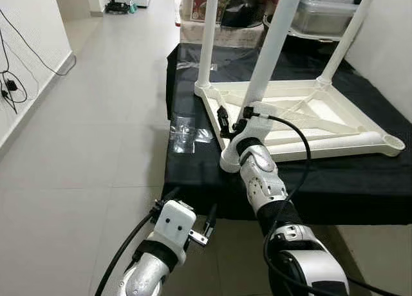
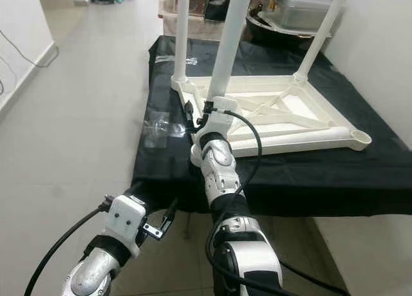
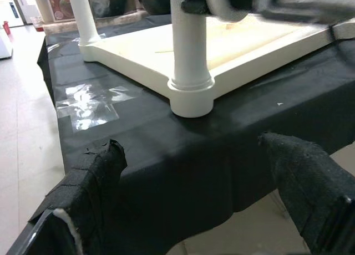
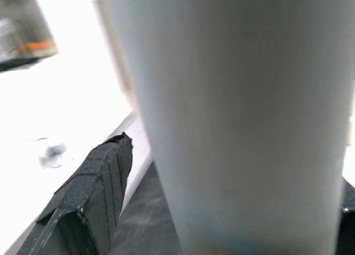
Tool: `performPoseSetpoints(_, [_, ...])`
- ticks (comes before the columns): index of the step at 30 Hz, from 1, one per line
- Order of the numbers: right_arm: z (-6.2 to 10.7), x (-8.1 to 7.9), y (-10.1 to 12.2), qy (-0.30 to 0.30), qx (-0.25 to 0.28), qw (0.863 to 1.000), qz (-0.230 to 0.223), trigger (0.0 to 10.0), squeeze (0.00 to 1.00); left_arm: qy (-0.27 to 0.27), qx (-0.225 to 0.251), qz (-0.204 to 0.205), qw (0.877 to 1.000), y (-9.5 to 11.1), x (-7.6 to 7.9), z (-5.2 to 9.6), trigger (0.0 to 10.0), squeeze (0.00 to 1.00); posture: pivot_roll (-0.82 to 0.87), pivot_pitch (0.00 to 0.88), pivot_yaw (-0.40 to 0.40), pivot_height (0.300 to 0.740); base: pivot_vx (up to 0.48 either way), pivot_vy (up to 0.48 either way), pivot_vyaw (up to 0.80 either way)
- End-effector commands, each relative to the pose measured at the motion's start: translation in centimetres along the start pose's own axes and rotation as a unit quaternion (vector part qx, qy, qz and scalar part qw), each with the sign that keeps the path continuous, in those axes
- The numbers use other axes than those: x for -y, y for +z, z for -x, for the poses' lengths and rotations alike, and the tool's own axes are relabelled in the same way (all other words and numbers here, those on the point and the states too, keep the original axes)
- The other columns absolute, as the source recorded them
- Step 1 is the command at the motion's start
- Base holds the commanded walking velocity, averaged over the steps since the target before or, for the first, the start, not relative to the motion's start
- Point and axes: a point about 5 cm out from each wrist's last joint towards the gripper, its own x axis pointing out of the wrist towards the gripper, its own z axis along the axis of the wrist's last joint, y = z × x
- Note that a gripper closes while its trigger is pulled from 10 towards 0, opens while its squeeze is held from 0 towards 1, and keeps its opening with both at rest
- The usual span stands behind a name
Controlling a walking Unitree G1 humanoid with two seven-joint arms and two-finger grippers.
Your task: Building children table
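White tabletop [image 1: 322, 119] lies upside down on a black cloth [image 1: 193, 174] covering a low platform, at 12 to 1 o'clock in the head views. Three legs stand upright in its corner sockets: near leg [image 1: 273, 42] at the closest corner, far-left leg [image 1: 210, 32] at 11 o'clock of it, far-right leg [image 1: 347, 35] at 2 o'clock. Fourth corner socket [image 1: 394, 141], at 3 o'clock, is open. Right gripper [image 1: 235, 119] is raised over the cloth at the base of the near leg; the right wrist view has the leg [image 4: 238, 116] directly between the two black fingers [image 4: 91, 188], very close, one finger on each side. Contact of the pads with the leg cannot be made out, so whether this claw is clamped or just straddling: cannot tell. Left gripper [image 3: 194, 199] hangs low at 7 o'clock, off the platform's front edge, about at cloth level. Its fingers [image 3: 89, 183] are spread wide apart with nothing between them, pointing at the cloth edge and the near corner socket [image 3: 191, 97]. Clear tape is stuck flat on the cloth at 9 o'clock of the near corner, apart from the tabletop. Pale tile floor [image 1: 84, 148] at left; storage bins [image 1: 325, 13] behind the platform at 12 o'clock.
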Motion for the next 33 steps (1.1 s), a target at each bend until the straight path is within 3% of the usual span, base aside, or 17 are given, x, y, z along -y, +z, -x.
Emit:
performPoseSetpoints(1, [-0.1,-1.3,0.1,0.137,-0.030,0.990,-0.029,10.0,0.00,-0.002,-0.009,0.000,1.000,-0.4,0.1,0.0,10.0,0.00,0.11,0.115,-0.105,0.740,0.000,0.000,0.00])
performPoseSetpoints(2, [0.4,-1.7,0.1,0.218,-0.050,0.974,-0.045,10.0,0.00,-0.003,-0.009,0.000,1.000,-0.3,0.2,0.0,10.0,0.00,0.11,0.116,-0.101,0.740,0.000,0.000,0.00])
performPoseSetpoints(3, [0.4,-1.7,0.1,0.218,-0.050,0.974,-0.045,10.0,0.00,-0.003,-0.009,0.000,1.000,-0.3,0.2,0.0,10.0,0.00,0.11,0.116,-0.101,0.740,0.000,0.000,0.00])
performPoseSetpoints(6, [1.1,-3.0,-0.3,0.354,-0.089,0.930,-0.040,10.0,0.00,-0.004,-0.009,0.002,1.000,-0.3,0.2,0.0,10.0,0.00,0.12,0.114,-0.105,0.740,0.000,0.000,0.00])
performPoseSetpoints(7, [1.1,-3.0,-0.3,0.354,-0.089,0.930,-0.040,10.0,0.00,-0.004,-0.009,0.002,1.000,-0.3,0.2,0.0,10.0,0.00,0.12,0.114,-0.105,0.740,0.000,0.000,0.00])
performPoseSetpoints(10, [1.1,-5.0,-1.2,0.444,-0.127,0.886,-0.028,10.0,0.00,-0.003,-0.009,0.001,1.000,-0.3,0.2,0.1,10.0,0.00,0.13,0.115,-0.111,0.740,0.000,0.000,0.00])
performPoseSetpoints(17, [0.7,-6.8,-1.6,0.496,-0.150,0.855,-0.026,10.0,0.00,0.000,-0.009,-0.001,1.000,-0.2,0.1,0.2,10.0,0.00,0.14,0.117,-0.117,0.740,0.000,0.000,0.00])
performPoseSetpoints(18, [0.7,-7.1,-1.6,0.506,-0.153,0.849,-0.024,2.3,0.00,0.000,-0.010,-0.001,1.000,-0.2,0.1,0.3,10.0,0.00,0.14,0.117,-0.118,0.740,0.000,0.000,0.00])
performPoseSetpoints(19, [0.4,-7.3,-1.7,0.492,-0.152,0.857,-0.009,0.0,0.00,0.001,-0.010,-0.001,1.000,-0.2,0.1,0.3,10.0,0.00,0.14,0.115,-0.122,0.740,0.000,0.000,0.00])
performPoseSetpoints(21, [-0.2,-7.3,-1.7,0.449,-0.141,0.882,0.021,0.0,0.00,0.002,-0.011,-0.002,1.000,-0.3,0.2,0.4,10.0,0.00,0.14,0.114,-0.122,0.740,0.000,0.000,0.00])
performPoseSetpoints(22, [-0.2,-7.3,-1.7,0.449,-0.141,0.882,0.021,0.0,0.00,0.002,-0.011,-0.002,1.000,-0.3,0.2,0.4,10.0,0.00,0.14,0.114,-0.122,0.740,0.000,0.000,0.00])
performPoseSetpoints(26, [-1.5,-5.4,-1.6,0.278,-0.128,0.950,0.055,0.0,0.00,0.002,-0.012,-0.001,1.000,-0.3,0.2,0.4,10.0,0.00,0.14,0.112,-0.120,0.740,0.000,0.000,0.00])
performPoseSetpoints(28, [-1.6,-5.1,-1.6,0.256,-0.125,0.957,0.057,0.0,0.00,0.002,-0.012,-0.001,1.000,-0.3,0.2,0.4,10.0,0.00,0.14,0.112,-0.120,0.740,0.000,0.000,0.00])
performPoseSetpoints(29, [-1.8,-3.3,-1.4,0.139,-0.114,0.982,0.058,0.0,0.00,0.002,-0.012,0.000,1.000,-0.3,0.3,0.4,10.0,0.00,0.13,0.109,-0.113,0.740,0.000,0.000,0.00])
performPoseSetpoints(31, [-1.8,-3.3,-1.4,0.139,-0.114,0.982,0.058,0.0,0.00,0.002,-0.012,0.000,1.000,-0.3,0.3,0.4,10.0,0.00,0.13,0.109,-0.113,0.740,0.000,0.000,0.00])
performPoseSetpoints(32, [-1.6,-0.9,-1.3,-0.015,-0.100,0.994,0.050,0.0,0.00,0.001,-0.012,0.001,1.000,-0.4,0.3,0.3,10.0,0.00,0.12,0.105,-0.105,0.740,0.000,0.000,0.00])
performPoseSetpoints(33, [-1.6,-0.9,-1.3,-0.015,-0.100,0.994,0.050,0.0,0.00,0.001,-0.012,0.001,1.000,-0.4,0.3,0.3,10.0,0.00,0.12,0.105,-0.105,0.740,0.000,0.000,0.00])
